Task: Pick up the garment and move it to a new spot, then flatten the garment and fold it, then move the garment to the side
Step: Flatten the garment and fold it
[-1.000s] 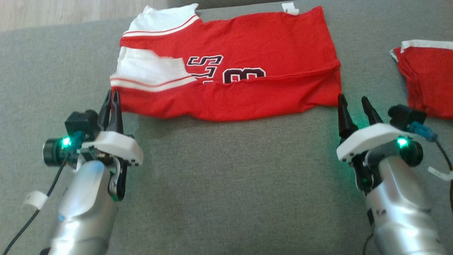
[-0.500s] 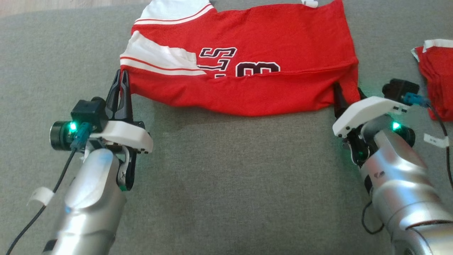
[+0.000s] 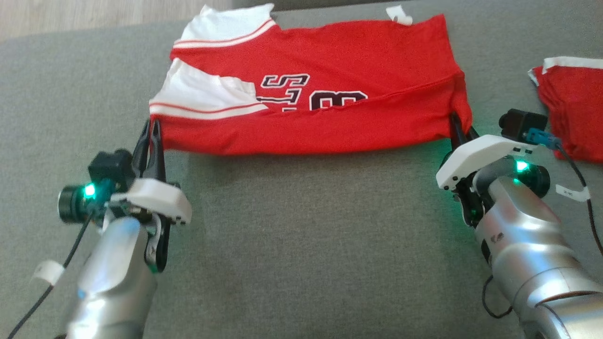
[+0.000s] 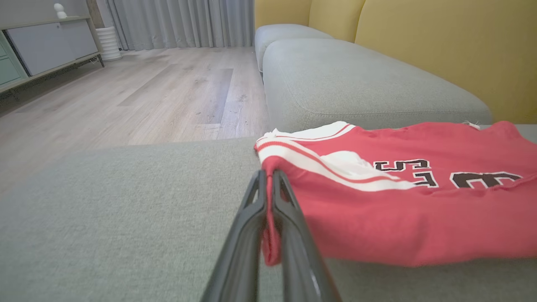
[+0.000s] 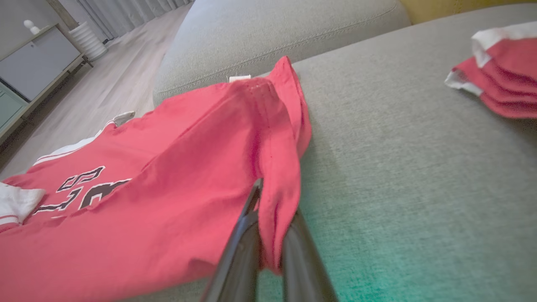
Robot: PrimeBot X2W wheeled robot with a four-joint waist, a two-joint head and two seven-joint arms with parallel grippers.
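The garment [image 3: 330, 80] is a red jersey with white sleeves and dark lettering, spread sideways on the grey sofa cushion [image 3: 301, 235]. Its near edge is lifted and stretched between both grippers. My left gripper [image 3: 151, 126] is shut on the garment's near left corner [image 4: 268, 226], by the white striped sleeve. My right gripper [image 3: 459, 127] is shut on the near right corner [image 5: 272, 218], where red cloth hangs between the fingers. The fabric rises in a ridge toward that corner.
A second red and white garment [image 3: 572, 113] lies folded at the cushion's right edge [image 5: 499, 71]. Wooden floor [image 4: 126, 96] runs beyond the sofa's far side, with a grey cabinet [image 4: 46, 46] and curtains. A yellow backrest [image 4: 440, 46] stands at the right of the left wrist view.
My right gripper moved forward to the garment's near right corner and shut on it. The near edge now runs taut and lifted between both grippers. The left grip is unchanged.
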